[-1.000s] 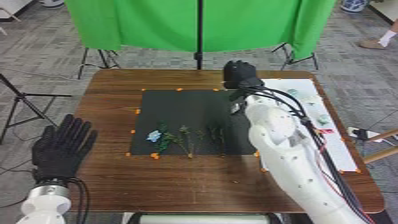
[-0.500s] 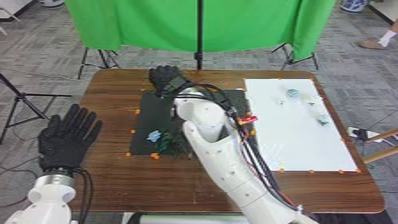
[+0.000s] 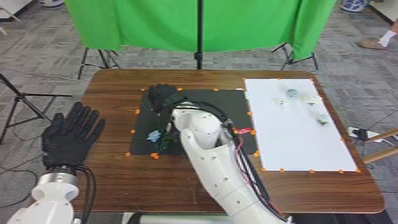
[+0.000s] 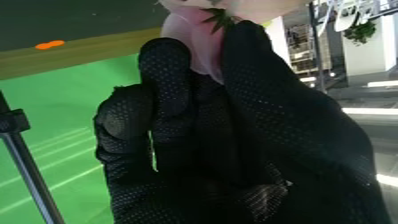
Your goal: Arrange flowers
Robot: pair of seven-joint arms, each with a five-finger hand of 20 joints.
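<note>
Over the far left part of the dark mat (image 3: 222, 100) is my right hand (image 3: 162, 96) in the head view. In the right wrist view that right hand (image 4: 191, 120) pinches a pink flower (image 4: 182, 27) with a small green leaf between its thumb and fingers. A blue flower (image 3: 154, 135) with dark greenery (image 3: 163, 145) lies on the mat's near left part, beside my right forearm, which hides part of the mat. Pale flowers (image 3: 292, 93) lie on the white sheet (image 3: 302, 142). My left hand (image 3: 69, 140) is open above the table's left side, fingers straight.
Orange markers (image 3: 155, 155) line the mat and the sheet on the brown table (image 3: 160, 182). Behind the table hangs a green cloth (image 3: 142, 25) with a black stand (image 3: 199, 57). A wooden leg (image 3: 382, 153) stands at the right.
My right hand has swung left from beside the white sheet to the mat's far left part, then come nearer. The forearm has uncovered the sheet. My left hand has shifted slightly.
</note>
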